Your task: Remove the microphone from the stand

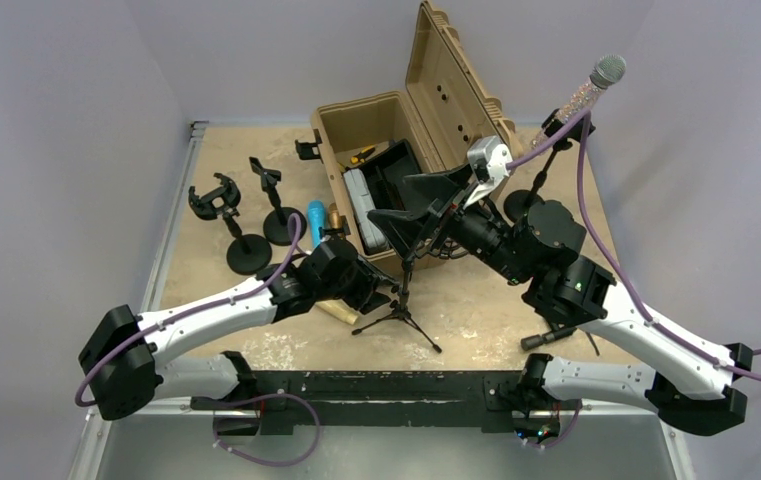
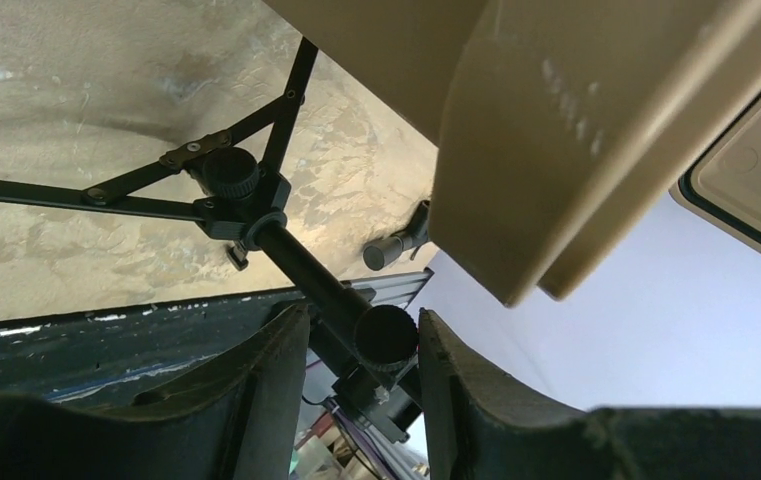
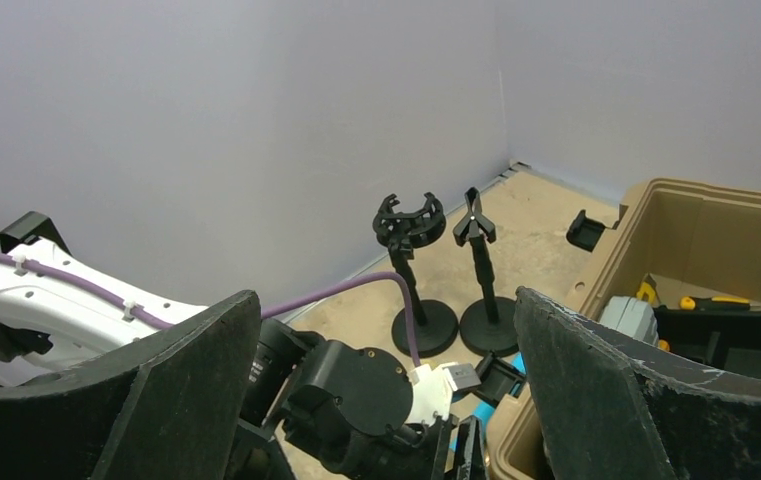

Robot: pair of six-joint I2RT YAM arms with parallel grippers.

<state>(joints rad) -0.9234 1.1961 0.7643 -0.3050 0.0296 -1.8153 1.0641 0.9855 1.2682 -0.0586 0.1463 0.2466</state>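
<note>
The microphone [image 1: 596, 85], with a glittery body and a silver grille, sits tilted in the clip of a round-base stand [image 1: 523, 205] at the back right; it shows only in the top view. A black tripod stand [image 1: 401, 312] stands in the middle. My left gripper [image 1: 381, 290] is closing on its pole [image 2: 301, 262]; in the left wrist view the gripper [image 2: 361, 325] has the pole's knurled end between its fingers. My right gripper [image 1: 418, 208] is wide open and empty above the tripod, well left of the microphone. In its own view, the right gripper [image 3: 386, 300] looks down on the left wrist.
An open tan case [image 1: 386, 110] with tools fills the centre back, also in the wrist views [image 2: 556, 150] [image 3: 656, 230]. Two empty round-base stands [image 1: 246, 255] [image 1: 278, 225] are at the left, with a blue cylinder [image 1: 316, 222] beside them. A black rod [image 1: 551, 338] lies near the right arm.
</note>
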